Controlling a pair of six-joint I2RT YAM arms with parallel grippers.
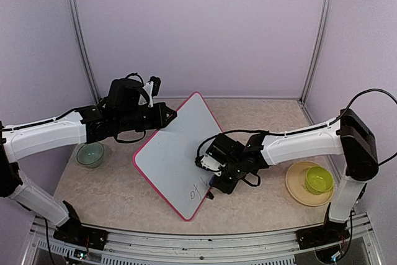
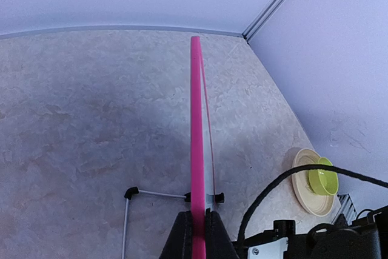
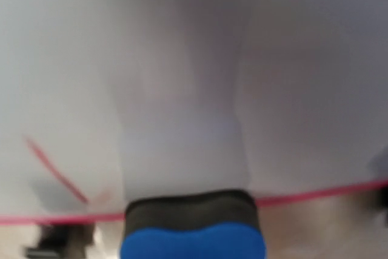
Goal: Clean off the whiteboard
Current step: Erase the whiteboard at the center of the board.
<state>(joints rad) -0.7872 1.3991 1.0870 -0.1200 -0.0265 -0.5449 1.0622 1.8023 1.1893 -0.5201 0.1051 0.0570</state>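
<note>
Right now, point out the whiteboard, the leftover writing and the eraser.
whiteboard [image 1: 166, 154]: top view, bare white face.
leftover writing [image 1: 197, 188]: top view, dark marks near the board's near corner.
eraser [image 3: 193, 238]: right wrist view, blue back, blurred.

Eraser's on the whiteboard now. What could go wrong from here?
1. The left tool pinches only the thin rim of the whiteboard; wiping pressure could twist the board or make it slip.
2. The writing not yet wiped sits near the bottom corner, so the eraser in the right tool may run off the edge.
</note>
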